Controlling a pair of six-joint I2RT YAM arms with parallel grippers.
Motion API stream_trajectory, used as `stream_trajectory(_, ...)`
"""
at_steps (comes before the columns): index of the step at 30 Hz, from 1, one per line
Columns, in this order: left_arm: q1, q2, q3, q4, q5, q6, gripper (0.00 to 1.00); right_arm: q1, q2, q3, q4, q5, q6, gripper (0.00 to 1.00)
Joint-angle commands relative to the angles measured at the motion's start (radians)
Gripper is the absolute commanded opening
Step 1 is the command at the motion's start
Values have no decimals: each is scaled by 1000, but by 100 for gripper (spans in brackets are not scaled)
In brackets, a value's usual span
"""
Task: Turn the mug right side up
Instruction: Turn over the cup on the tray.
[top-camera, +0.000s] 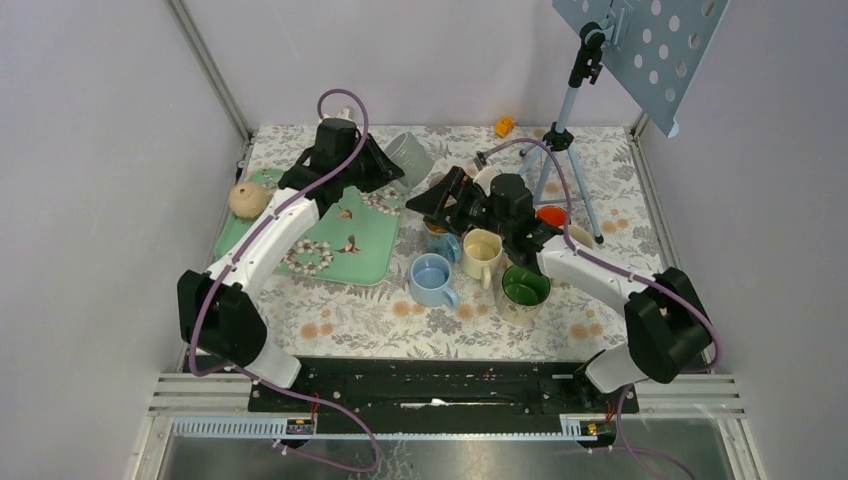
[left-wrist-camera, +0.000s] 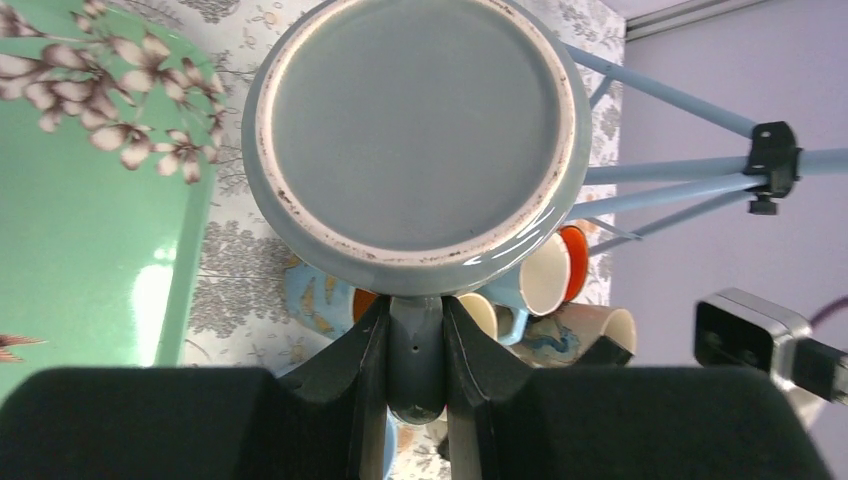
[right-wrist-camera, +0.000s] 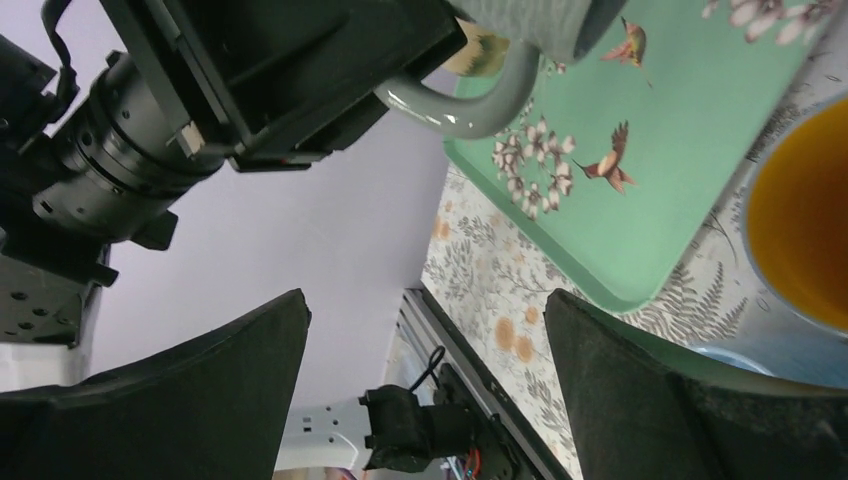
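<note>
**Handle-only pinch, mug in the air: slip and clash risk**

Left gripper (left-wrist-camera: 415, 322) is clamped on the loop handle (left-wrist-camera: 415, 365) of the glossy grey ceramic mug (left-wrist-camera: 415, 130). The mug is off the table, above the far right corner of the green floral tray (top-camera: 345, 250). Its base faces the left wrist camera, so it is tipped, not upright. Right gripper (right-wrist-camera: 425, 390) is spread wide, holds nothing, and sits just beside the mug.

Risks, my read:
- Narrow pinch on a glazed handle: the mug can swing or slide out mid-turn and drop onto the tray.
- Wrists are close, so rotating could clash them.
- Set-down near the crowded cluster of mugs (top-camera: 480, 265) or the blue-grey tripod stand (left-wrist-camera: 690, 165) could knock something.

No readable brand, label or text anywhere.
</note>
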Motion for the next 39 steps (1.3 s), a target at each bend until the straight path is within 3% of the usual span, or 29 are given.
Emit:
stream_trajectory(1, 6, -85, 74, 198, 87, -69, 0, 7, 35, 62, 177, -22, 73, 94)
stream_trajectory(20, 10, -136, 15, 341, 212, -205, 0, -36, 187, 19, 654, -43, 421, 76)
stream_trajectory(39, 13, -161, -52, 455, 298, -305, 0, -55, 260, 61, 836, -26, 547, 54)
